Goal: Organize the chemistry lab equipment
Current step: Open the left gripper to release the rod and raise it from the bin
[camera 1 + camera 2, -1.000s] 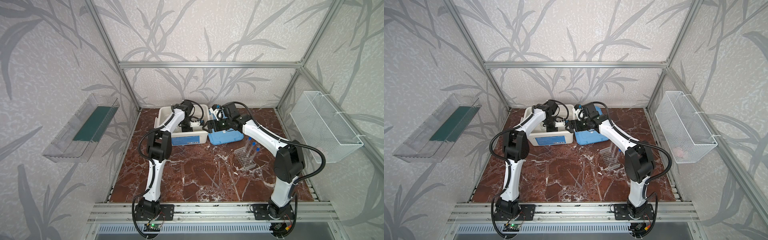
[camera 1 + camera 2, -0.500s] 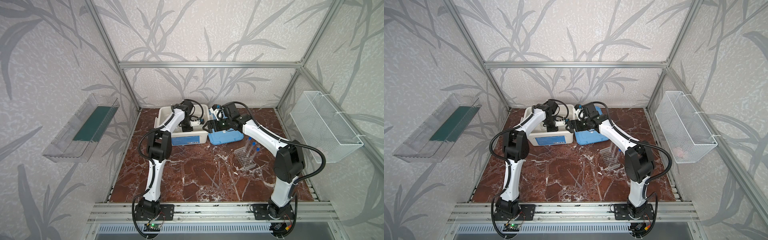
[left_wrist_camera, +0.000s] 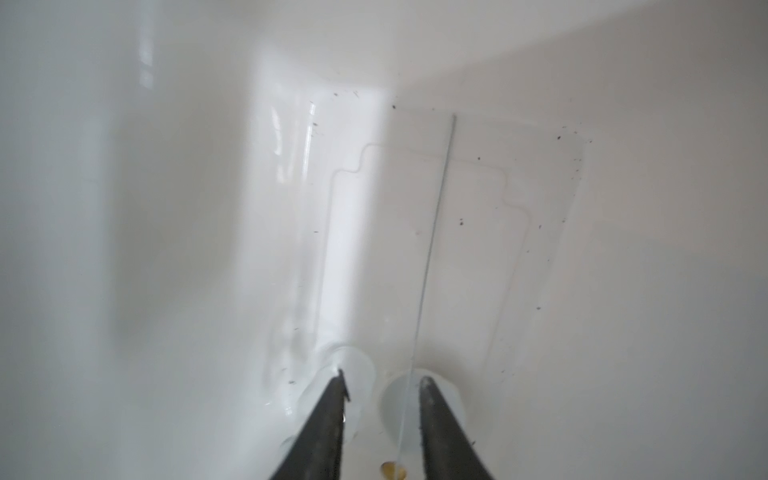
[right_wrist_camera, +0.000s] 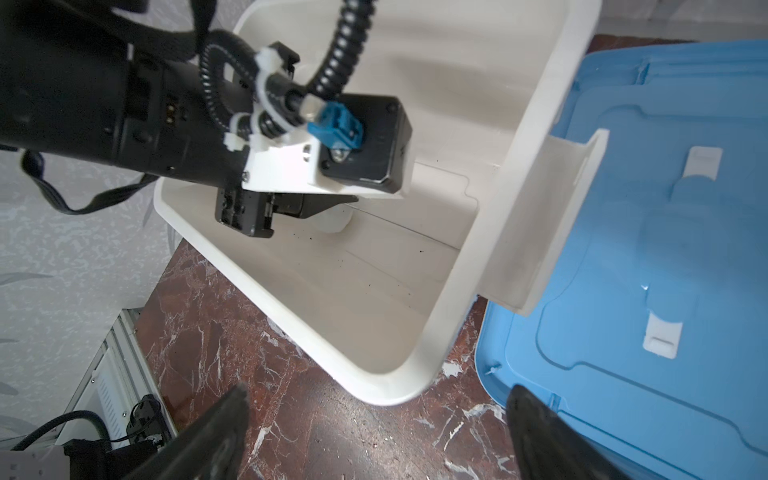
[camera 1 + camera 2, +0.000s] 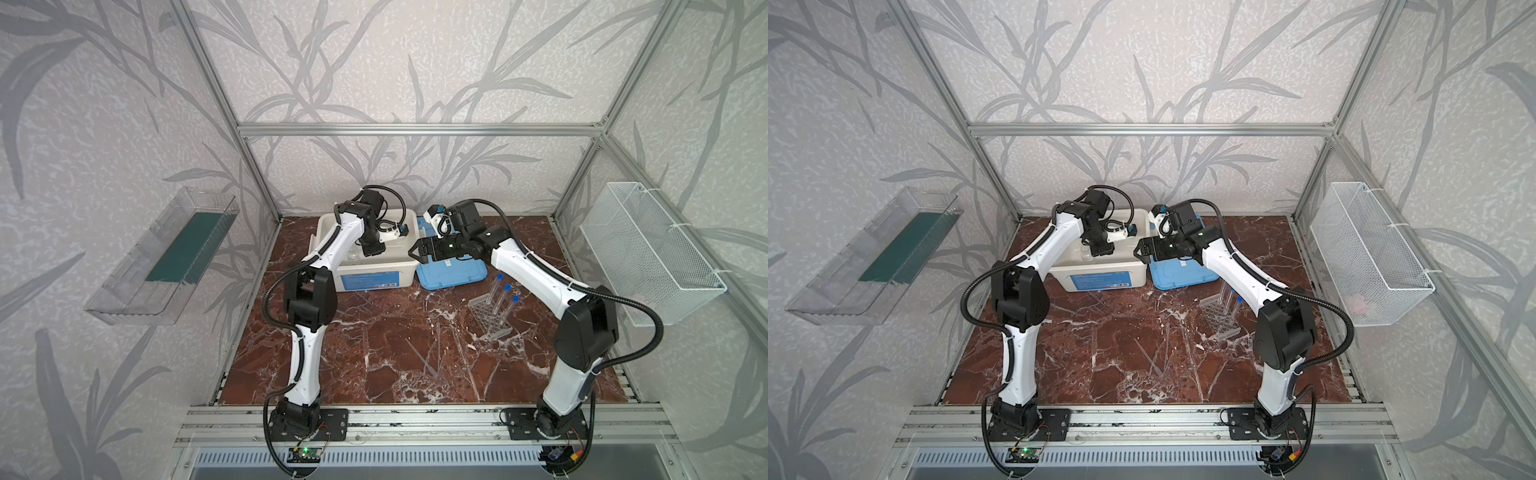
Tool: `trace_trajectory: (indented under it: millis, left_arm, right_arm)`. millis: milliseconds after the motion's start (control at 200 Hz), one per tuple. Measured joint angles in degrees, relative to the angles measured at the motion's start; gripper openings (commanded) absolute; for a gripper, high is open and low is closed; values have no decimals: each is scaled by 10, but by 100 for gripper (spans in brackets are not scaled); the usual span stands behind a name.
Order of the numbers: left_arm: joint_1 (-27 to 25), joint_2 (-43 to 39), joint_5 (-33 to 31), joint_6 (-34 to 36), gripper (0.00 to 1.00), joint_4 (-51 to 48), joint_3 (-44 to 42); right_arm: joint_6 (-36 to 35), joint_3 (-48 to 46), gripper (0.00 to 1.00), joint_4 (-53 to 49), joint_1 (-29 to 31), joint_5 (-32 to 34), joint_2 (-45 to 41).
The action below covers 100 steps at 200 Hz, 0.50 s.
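A: How were your arms posed?

B: Your left arm stood up from the front rail, folded at the elbow and dipped into the large white tub (image 5: pixel 409 272). Your left gripper (image 3: pixel 382 378) pointed down at the tub floor. Your right arm stretched in over the blue lid (image 5: pixel 451 276) with its wrist level. Your right gripper (image 4: pixel 376 395) hung just outside the tub's right wall, aimed at it.

A: And the fingers?

B: Your left fingers (image 3: pixel 324 424) were parted by a narrow gap and pinched nothing. Your right fingers (image 4: pixel 208 436) were spread wide, with nothing between them.

A: Was there any writing?

B: Only a blue label (image 5: pixel 368 280) on the tub's front wall, and its print was too small to read.

A: Where was the equipment?

B: In the tub, a thin clear pipette (image 3: pixel 432 249) lay flat on the floor. Its long axis ran from between your left fingers straight toward the far wall. A small white round dish (image 3: pixel 392 409) sat under one fingertip, and a small clear beaker (image 3: pixel 359 368) sat beside the other. On the table (image 5: pixel 374 365), the clear gridded tube rack (image 5: pixel 482 311) stood near the lid. Three blue-capped test tubes (image 5: pixel 502 301) stood in it, caps up. Other pipettes (image 5: pixel 438 345) lay flat on the marble just left of the rack, one running front to back and one slanted.
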Motion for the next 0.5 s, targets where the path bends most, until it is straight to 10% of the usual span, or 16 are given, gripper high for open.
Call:
trace_trajectory:
  millis: [205,285,500]
  left_arm:
    - [-9,-88,-22,-18,53,60,-38]
    - [-16,-129,-28,-34,81,96,-74]
    - [-81,-293,-99,-69,100,309,-289]
  right_arm:
    - [-1,-5,96,-13,0,19,-70]
    - [0,-20,98,-13,0,28,-110]
    - [-3,-98,99,-28,0,46,-223]
